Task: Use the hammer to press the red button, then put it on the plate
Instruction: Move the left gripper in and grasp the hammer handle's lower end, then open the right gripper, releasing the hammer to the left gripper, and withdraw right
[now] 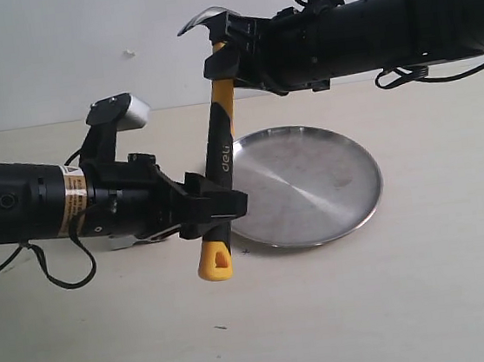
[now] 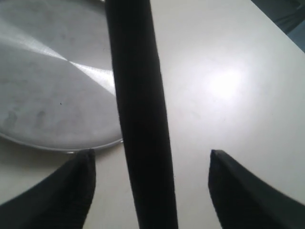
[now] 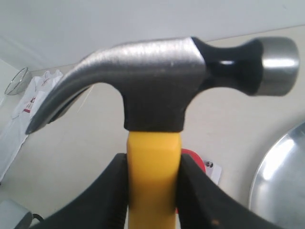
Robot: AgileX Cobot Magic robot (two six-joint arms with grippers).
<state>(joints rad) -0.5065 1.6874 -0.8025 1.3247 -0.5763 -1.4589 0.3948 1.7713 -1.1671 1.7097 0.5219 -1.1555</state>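
Beige tabletop (image 1: 413, 301), white wall (image 1: 53, 54); plate (image 1: 312, 182) flat, hammer (image 1: 220, 144) held above.

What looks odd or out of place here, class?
Only the hammer: it hangs tilted in mid-air, right gripper clamped below its head, left gripper open around its handle. Nothing looks spilled or damaged.
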